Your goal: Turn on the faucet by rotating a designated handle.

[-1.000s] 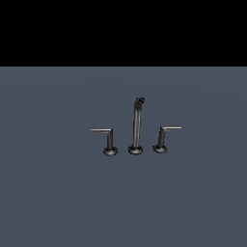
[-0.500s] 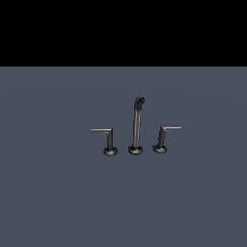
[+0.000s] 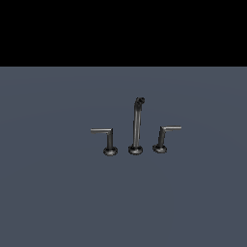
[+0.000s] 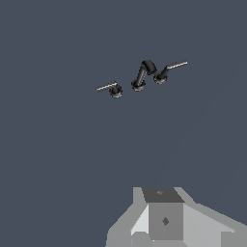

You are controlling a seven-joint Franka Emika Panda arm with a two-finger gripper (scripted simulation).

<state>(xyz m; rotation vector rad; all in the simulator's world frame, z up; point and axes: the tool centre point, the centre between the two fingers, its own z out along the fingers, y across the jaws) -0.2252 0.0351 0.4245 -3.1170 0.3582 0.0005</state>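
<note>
**Three dark fittings stand in a row on a grey floor**

Three pieces make up the faucet (image 3: pixel 136 130) that we see in the exterior view: a tall thin spout (image 3: pixel 137 123) with a bent tip in the middle, and a short L-shaped lever on either side, each on its own round base. All three rest on a flat slate-grey floor (image 3: pixel 58 193), with a black band above it.

We take the handle (image 3: pixel 109 140) to be the lever on the exterior view's left. Its stem stands straight up from its base, and its thin bar runs level from the top of the stem, pointing away from the spout toward the exterior view's left. The other lever (image 3: pixel 163 139), on the exterior view's right, has a leaning stem, and its bar points away from the spout the other way. The bases sit near one another but apart.

We see no vessel of any kind, so nothing holds anything.

From the wrist view we look down on the same set from well off: the handle (image 4: pixel 112 88), the spout (image 4: pixel 143 75) and the other lever (image 4: pixel 166 71). The gripper (image 4: pixel 161 219) shows only as a pale grey block at the picture's edge; its fingertips are in sight there, but we cannot tell how far open it is or whether it has hold of anything. It is well apart from the faucet.
</note>
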